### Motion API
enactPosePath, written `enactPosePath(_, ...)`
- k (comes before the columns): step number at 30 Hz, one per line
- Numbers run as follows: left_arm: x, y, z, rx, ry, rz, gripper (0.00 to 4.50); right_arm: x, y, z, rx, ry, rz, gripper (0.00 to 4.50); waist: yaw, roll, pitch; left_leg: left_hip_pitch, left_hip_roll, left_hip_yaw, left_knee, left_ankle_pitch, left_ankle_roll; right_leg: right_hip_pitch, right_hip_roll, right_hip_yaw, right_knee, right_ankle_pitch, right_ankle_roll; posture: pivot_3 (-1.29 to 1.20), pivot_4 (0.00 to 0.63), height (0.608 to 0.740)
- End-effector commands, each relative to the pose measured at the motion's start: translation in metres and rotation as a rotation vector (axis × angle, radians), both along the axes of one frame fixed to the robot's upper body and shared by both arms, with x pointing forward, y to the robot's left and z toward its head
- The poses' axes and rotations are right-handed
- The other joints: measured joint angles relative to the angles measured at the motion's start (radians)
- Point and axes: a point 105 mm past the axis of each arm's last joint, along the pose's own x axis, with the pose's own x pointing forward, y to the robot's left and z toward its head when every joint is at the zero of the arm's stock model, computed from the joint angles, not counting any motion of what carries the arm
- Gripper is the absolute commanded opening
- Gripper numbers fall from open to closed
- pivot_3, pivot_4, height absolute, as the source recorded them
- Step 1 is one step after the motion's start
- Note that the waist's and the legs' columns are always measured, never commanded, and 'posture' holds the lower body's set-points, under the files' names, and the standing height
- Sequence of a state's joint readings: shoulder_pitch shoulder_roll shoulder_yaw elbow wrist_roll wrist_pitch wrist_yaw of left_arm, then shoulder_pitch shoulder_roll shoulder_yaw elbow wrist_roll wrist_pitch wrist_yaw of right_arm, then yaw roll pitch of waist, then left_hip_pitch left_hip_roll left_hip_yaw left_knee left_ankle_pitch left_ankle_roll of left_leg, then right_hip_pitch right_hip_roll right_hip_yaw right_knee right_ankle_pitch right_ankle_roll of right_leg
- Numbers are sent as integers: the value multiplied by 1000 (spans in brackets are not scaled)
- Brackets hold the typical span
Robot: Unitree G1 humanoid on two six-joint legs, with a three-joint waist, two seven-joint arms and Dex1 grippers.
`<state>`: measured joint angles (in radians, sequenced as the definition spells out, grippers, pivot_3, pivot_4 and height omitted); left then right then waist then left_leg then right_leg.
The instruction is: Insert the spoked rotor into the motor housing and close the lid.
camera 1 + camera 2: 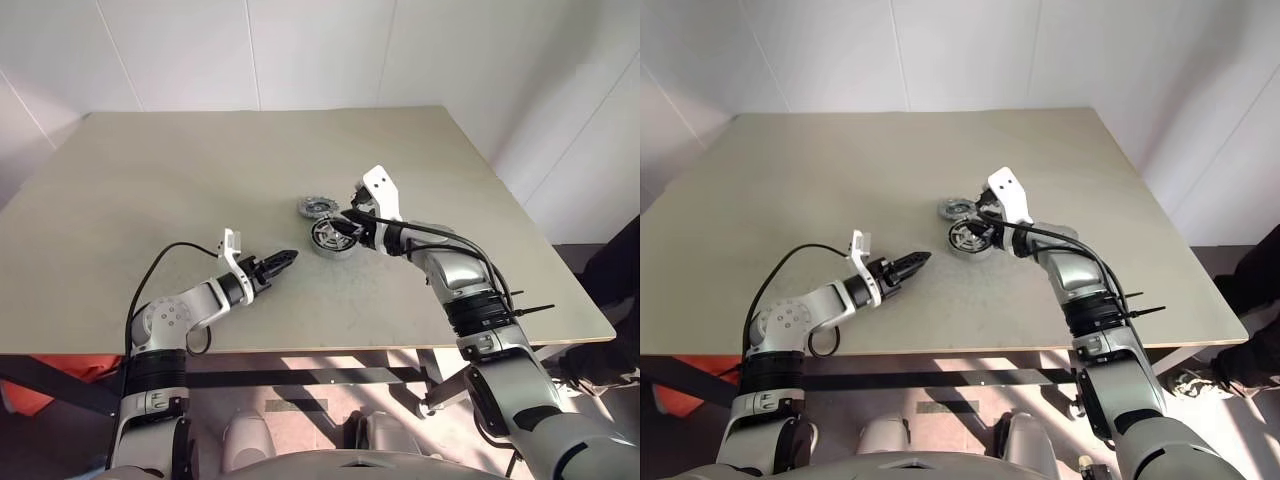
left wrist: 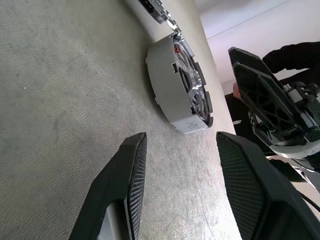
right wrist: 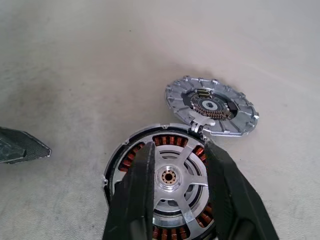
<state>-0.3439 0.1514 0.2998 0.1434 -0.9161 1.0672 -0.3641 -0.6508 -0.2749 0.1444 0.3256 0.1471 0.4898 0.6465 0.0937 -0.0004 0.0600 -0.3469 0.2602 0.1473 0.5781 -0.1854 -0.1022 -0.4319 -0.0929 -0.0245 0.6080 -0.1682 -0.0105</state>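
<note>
The motor housing [image 3: 112, 172] sits on the table just right of centre, its copper-red windings showing. The spoked rotor [image 3: 168, 176] lies inside it, with pale spokes and a central hub. The lid [image 3: 212, 105] lies flat on the table, touching the housing's far rim, inner face up. My right gripper [image 3: 180, 148] hangs over the housing, its fingers apart on either side of the rotor's hub and gripping nothing that I can see. My left gripper [image 1: 285, 259] hovers low over the table, left of the housing [image 1: 332, 238] and pointing at it, open and empty.
The beige table [image 1: 200, 180] spreads wide to the left and behind the parts. Its front edge runs just below my arms. A person in dark clothes [image 1: 622, 270] stands off the table's right side.
</note>
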Motion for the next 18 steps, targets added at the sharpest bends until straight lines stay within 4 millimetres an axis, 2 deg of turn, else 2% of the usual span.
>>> enactPosePath(1,3,0,10,1,-42,-7,2336,5,5,10,14,-38,6,638,0,0,0,0,0,0,0,0,0,0,0,0,0,0,0,0,0,740)
enactPosePath(2,3,1,10,4,-41,-5,2336,4,6,-2,-2,-6,5,275,0,0,0,0,0,0,0,0,0,0,0,0,0,0,0,0,0,740)
enactPosePath(3,3,2,10,7,-40,-3,2336,3,6,-18,-36,32,-8,275,0,0,0,0,0,0,0,0,0,0,0,0,0,0,0,0,0,740)
enactPosePath(5,3,2,10,11,-40,0,2336,1,5,-37,-84,71,-22,275,-1,0,0,0,0,0,0,0,0,0,0,0,0,0,0,0,0,740)
enactPosePath(7,3,3,10,9,-41,3,2336,0,4,-40,-90,70,-24,275,-2,0,-1,1,0,0,0,0,0,1,0,0,0,0,0,0,0,740)
enactPosePath(8,3,3,10,8,-40,5,2336,0,5,-36,-79,58,-20,275,-2,0,-1,4,0,0,0,0,0,3,0,0,0,0,0,0,0,740)
enactPosePath(10,3,2,8,8,-38,5,2336,2,3,-14,-59,-18,-1,275,-2,0,-1,7,0,0,0,0,0,6,0,0,0,-1,1,0,0,740)
enactPosePath(13,4,0,7,6,-36,4,2336,-2,7,30,-54,-197,95,275,1,1,0,6,0,0,0,0,0,7,0,0,-1,-4,6,0,0,740)
enactPosePath(15,5,-3,8,1,-40,-3,2336,-14,10,58,-122,-288,252,275,1,1,0,6,0,0,1,0,0,7,0,0,-1,-3,5,0,0,740)
enactPosePath(18,7,-7,9,6,-53,-15,2336,-23,5,68,-288,-356,416,275,1,1,0,6,0,0,1,0,1,7,0,0,-1,-1,1,0,0,740)
